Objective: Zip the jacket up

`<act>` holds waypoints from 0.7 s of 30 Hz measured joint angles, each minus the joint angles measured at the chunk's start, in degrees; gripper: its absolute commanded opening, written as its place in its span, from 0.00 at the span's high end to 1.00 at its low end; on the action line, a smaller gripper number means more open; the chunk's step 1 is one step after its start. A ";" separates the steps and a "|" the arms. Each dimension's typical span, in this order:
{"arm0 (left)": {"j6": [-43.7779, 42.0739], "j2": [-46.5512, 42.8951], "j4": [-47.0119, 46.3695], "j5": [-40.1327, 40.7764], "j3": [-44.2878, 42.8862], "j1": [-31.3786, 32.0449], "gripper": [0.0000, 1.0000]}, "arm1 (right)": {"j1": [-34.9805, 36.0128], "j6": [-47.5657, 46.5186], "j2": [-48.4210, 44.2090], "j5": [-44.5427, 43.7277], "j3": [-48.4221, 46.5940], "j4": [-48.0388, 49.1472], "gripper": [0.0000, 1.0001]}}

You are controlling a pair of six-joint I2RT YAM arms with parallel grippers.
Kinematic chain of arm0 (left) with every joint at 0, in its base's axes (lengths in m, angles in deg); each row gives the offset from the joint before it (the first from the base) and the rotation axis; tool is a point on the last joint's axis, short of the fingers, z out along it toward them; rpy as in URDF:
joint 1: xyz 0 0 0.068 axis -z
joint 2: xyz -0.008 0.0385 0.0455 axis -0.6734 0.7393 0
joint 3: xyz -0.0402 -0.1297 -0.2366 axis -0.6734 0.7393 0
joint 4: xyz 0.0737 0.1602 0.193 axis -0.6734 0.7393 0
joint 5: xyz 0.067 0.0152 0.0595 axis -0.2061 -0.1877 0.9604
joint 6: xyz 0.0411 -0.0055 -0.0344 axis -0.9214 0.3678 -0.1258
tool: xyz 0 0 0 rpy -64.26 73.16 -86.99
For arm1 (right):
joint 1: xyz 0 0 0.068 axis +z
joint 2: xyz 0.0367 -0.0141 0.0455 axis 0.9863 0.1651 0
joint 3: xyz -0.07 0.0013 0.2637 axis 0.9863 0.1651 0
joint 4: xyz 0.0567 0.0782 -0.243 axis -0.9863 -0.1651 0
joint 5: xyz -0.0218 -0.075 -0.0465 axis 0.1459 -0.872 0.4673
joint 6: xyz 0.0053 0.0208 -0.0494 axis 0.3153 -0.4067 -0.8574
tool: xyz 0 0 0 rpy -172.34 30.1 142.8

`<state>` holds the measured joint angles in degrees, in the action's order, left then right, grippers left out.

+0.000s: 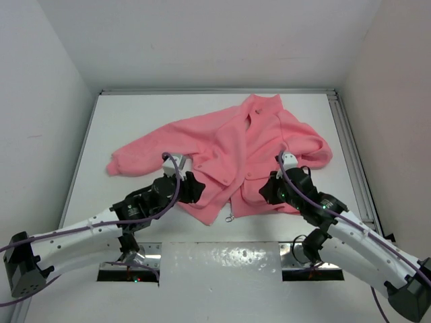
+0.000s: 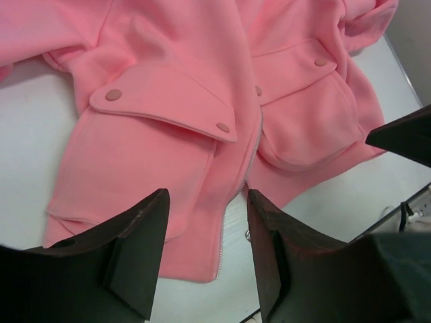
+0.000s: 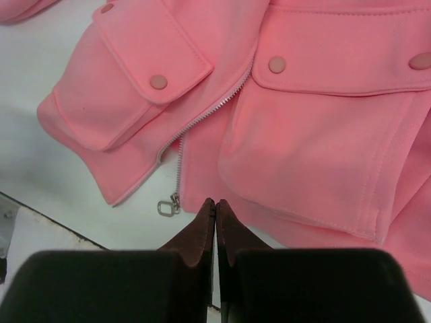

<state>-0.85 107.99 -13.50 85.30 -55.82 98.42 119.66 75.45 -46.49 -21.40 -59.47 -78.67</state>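
Jacket [image 1: 236, 151] lies unzipped, hem [image 1: 214, 214] toward the worktop [image 1: 135, 121] near edge; we judge approach in hand: left end effector [image 2: 204, 229] closing above hem, right end effector [image 3: 215, 205] clenched empty beside zipper pull [image 3: 166, 207], which needs pinching next.

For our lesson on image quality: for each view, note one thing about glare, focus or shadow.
Top external: glare mottles the shiny plate; the jacket is evenly lit. Left wrist: the left gripper looks dark and soft, the pocket flap sharp. Right wrist: the zipper pull is crisp, the right gripper dark, soft-edged.
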 measured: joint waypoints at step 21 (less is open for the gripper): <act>1.14 7.54 10.86 -6.51 -0.24 2.36 1.00 | 0.00 -2.80 3.30 4.33 -2.78 -0.37 1.00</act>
<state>0.29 115.53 -2.64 78.78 -56.06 100.78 119.66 72.66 -43.19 -17.07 -62.24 -79.04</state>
